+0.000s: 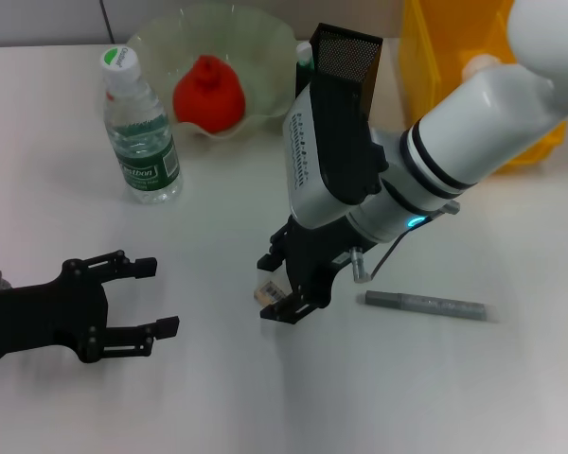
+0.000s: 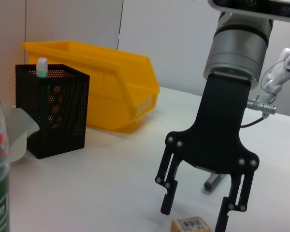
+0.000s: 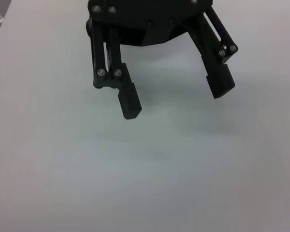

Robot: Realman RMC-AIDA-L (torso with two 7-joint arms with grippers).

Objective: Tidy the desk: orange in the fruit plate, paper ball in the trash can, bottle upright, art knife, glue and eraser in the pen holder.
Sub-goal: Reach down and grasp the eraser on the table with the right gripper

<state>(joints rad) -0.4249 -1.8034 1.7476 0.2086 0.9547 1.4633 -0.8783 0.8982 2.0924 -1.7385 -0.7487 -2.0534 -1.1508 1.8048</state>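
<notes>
Orange [image 1: 208,92] sits in fruit plate [image 1: 265,43], bottle [image 1: 140,130] upright: done. Right gripper [image 1: 282,298] hangs part open, empty, over eraser [image 2: 190,224] on desk; grey art knife [image 1: 425,305] also left. Left gripper [image 1: 161,296] open, idle nr desk edge.

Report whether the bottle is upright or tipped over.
Upright. In the head view the bottle stands on its base on the table, cap up, beside the fruit plate.

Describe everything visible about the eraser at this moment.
The eraser is a tiny tan rectangular block with a white label printed with dark barcode-like lines on its upper face. It lies flat on the white table, in front of the pen holder. The right gripper is over it with fingers open on either side, not closed on it. A grey pen-like tool lies nearby.
</notes>
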